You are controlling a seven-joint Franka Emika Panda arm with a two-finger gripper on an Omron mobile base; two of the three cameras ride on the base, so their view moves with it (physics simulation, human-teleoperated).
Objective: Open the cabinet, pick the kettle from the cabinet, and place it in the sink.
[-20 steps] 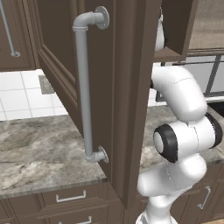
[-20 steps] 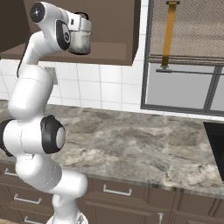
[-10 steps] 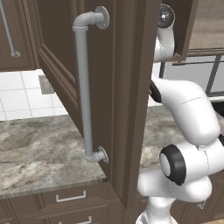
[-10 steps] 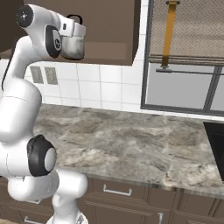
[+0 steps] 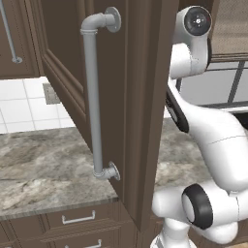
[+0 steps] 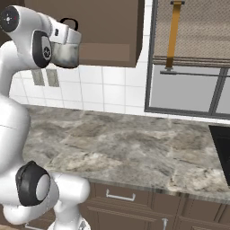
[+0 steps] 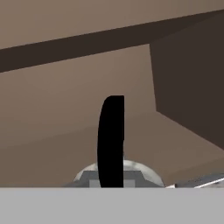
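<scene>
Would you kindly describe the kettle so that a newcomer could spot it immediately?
Start at the dark brown wall cabinet above the marble counter. At its left end, by the white arm's top joint, hangs the kettle: a small squat grey-white pot with a thin black arched handle, the only rounded pale vessel up there.

From my station the arm (image 5: 208,131) read as glossy white, built of fat rounded segments. Beside the cabinet door (image 5: 140,97) each joint carried a dark ring with a grey cap, and a black band ran along one link; the upper joint cap showed small dots.
</scene>
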